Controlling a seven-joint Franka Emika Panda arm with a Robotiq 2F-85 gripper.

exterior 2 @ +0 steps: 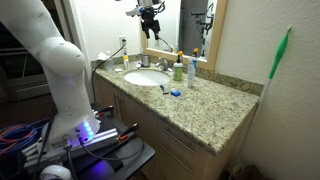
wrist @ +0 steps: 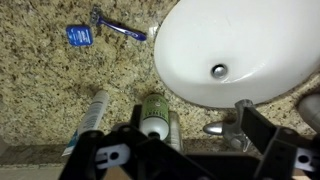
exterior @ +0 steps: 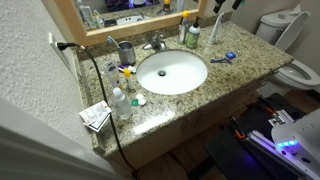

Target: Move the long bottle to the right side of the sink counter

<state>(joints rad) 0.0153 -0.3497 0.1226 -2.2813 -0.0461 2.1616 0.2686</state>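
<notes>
In an exterior view the long bottle (exterior: 183, 28) is seen upright at the back edge of the sink counter (exterior: 240, 60); in an exterior view the gripper (exterior 2: 150, 22) is held high above (clearance, presumably); in the wrist view it is spread wide, empty.

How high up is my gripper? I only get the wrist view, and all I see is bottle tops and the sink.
Observer: The gripper hangs high above the counter. It is up level with the mirror and well over the bottles.
Operator: Which one is the long bottle? They look the same from up here.
Observer: From the side, the long bottle is the slim one with the orange-yellow top. It stands upright right beside the fatter green bottle.
</notes>
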